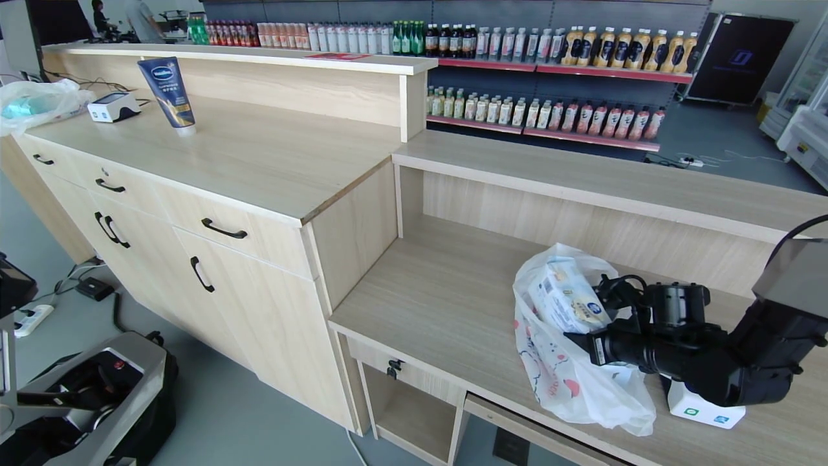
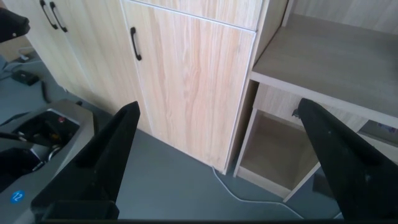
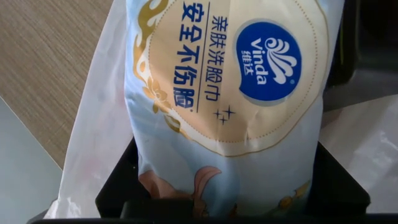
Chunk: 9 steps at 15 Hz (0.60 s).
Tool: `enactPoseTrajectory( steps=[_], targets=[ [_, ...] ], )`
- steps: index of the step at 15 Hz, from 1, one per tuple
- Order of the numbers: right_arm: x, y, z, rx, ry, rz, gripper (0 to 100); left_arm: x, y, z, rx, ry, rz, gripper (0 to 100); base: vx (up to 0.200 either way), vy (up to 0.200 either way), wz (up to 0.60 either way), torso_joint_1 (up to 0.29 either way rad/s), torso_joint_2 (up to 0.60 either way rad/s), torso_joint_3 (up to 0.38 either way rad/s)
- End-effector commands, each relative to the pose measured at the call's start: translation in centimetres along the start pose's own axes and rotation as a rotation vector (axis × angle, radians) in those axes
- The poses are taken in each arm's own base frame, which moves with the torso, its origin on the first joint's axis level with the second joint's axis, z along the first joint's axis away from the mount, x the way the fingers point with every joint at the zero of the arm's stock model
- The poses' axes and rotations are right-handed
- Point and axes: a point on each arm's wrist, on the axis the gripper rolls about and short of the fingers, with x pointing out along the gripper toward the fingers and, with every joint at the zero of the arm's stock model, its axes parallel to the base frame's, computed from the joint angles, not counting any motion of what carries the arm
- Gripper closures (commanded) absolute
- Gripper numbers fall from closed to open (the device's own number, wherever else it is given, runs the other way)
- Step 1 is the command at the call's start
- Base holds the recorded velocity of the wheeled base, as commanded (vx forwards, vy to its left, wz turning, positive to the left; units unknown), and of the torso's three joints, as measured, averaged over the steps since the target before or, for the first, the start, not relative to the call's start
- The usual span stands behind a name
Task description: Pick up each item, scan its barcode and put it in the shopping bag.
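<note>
- pack (image 3: 224,106) of tissues: soft pale blue wrap, gripped at one end between the right gripper's (image 1: 592,312) dark fingers (image 3: 121,186). its long axis runs straight out from the gripper, and the free end points away into the bag (image 1: 569,382).
- its label faces up: a cream oval with a gold edge, a line of dark blue characters and a round blue badge with white lettering.
- bag: thin and white, lying on the low desk (image 1: 440,291), its mouth around the pack.
- tube (image 1: 167,90): blue, upright on its cap on the high counter (image 1: 259,155), white print on its front.
- left gripper (image 2: 217,162): fingers wide apart and empty, above the floor by the cabinet (image 2: 193,74).
</note>
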Motion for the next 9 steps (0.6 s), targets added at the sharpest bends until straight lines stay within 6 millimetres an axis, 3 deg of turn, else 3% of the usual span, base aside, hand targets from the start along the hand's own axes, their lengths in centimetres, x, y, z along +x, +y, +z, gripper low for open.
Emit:
enactPoseTrajectory(
  steps=[1, 3, 4, 9],
  targets=[
    [0.19, 0.02, -0.31, 0.002, 0.009, 0.002, 100, 0.0, 0.0, 0.0, 0.0, 0.0, 0.001, 0, 0.0, 0.0, 0.0, 0.0, 0.0, 0.0],
    [0.26, 0.01, -0.35, 0.002, 0.009, 0.002, 100, 0.0, 0.0, 0.0, 0.0, 0.0, 0.001, 0, 0.0, 0.0, 0.0, 0.0, 0.0, 0.0],
    [0.24, 0.02, -0.38, 0.002, 0.01, 0.002, 0, 0.0, 0.0, 0.0, 0.0, 0.0, 0.001, 0, 0.0, 0.0, 0.0, 0.0, 0.0, 0.0],
    [0.06, 0.05, -0.28, 0.001, 0.008, 0.0, 0, 0.0, 0.0, 0.0, 0.0, 0.0, 0.001, 0, 0.0, 0.0, 0.0, 0.0, 0.0, 0.0]
  ],
)
